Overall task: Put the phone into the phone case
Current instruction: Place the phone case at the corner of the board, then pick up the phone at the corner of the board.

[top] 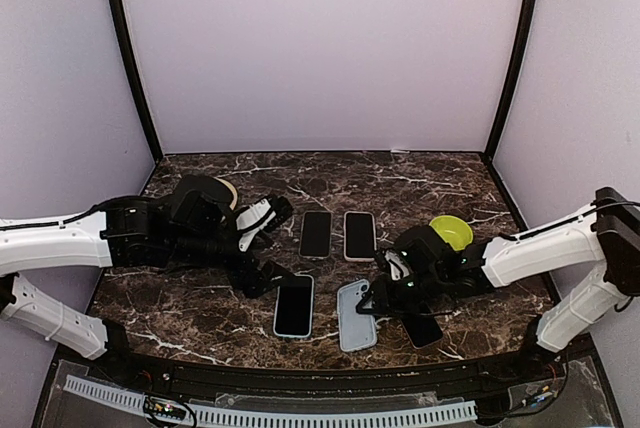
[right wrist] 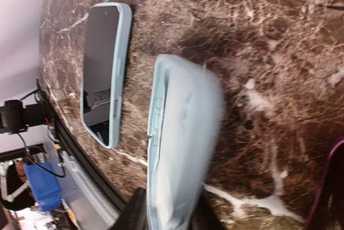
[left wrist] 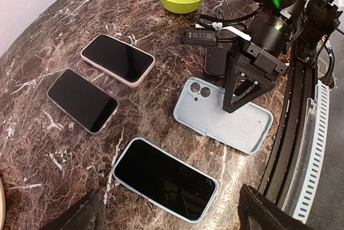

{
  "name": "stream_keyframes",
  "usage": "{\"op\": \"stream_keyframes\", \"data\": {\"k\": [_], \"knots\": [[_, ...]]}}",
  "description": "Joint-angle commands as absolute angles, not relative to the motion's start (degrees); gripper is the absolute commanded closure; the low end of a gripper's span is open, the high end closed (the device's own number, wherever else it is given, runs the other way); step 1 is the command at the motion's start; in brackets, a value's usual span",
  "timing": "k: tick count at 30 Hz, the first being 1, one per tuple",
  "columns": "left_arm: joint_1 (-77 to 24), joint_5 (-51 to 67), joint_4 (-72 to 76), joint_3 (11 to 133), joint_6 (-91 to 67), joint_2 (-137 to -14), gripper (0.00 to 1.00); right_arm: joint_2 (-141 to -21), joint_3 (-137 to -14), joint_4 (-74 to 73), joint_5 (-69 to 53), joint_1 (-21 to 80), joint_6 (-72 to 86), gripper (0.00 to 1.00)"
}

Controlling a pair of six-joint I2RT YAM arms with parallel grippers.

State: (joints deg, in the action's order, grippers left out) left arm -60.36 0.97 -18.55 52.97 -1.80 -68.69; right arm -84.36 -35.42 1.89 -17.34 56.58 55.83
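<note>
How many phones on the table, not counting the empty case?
4. Two lie side by side mid-table: a dark phone and a pink-cased phone. A blue-cased phone lies nearer. A fourth phone is partly hidden under the right arm.

Pale-blue case [left wrist: 210, 121], brown white-veined marble table [left wrist: 48, 152]

No lettering, brand, number or sign can be read anywhere; the nearest phone [left wrist: 165, 179] shows only a dark screen; the empty phone case [left wrist: 215, 125] is plain pale blue; any marks on the arms are too small to make out.
</note>
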Motion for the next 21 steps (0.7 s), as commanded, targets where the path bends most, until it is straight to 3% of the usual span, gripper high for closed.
{"op": "stream_keyframes", "data": {"k": [1, 6, 7, 8, 13, 21], "knots": [[-60.12, -0.61, -17.58, 52.01, -1.88, -66.25, 0.12, -83.87, -39.29, -8.86, -12.79, 55.94, 51.33, 0.5], [-60.12, -0.7, -17.07, 51.77, -1.72, -66.54, 0.12, -81.55, -49.52, -31.11, -3.28, 56.07, 44.1, 0.19], [-60.12, -0.57, -17.01, 51.77, -1.74, -66.58, 0.12, -81.33, -50.89, -35.28, -0.74, 56.04, 43.53, 0.06], [-60.12, -0.5, -16.89, 51.72, -1.69, -66.72, 0.12, -81.23, -51.75, -39.14, 3.98, 55.99, 43.37, 0.02], [-60.12, -0.32, -16.5, 51.59, -1.75, -67.32, 0.12, -84.89, -53.21, -50.3, 11.67, 54.5, 42.32, 0.01], [-60.11, -0.16, -16.39, 51.49, -1.85, -67.76, 0.12, -91.71, -52.83, -46.51, 6.69, 54.01, 37.81, 0.02]]}}
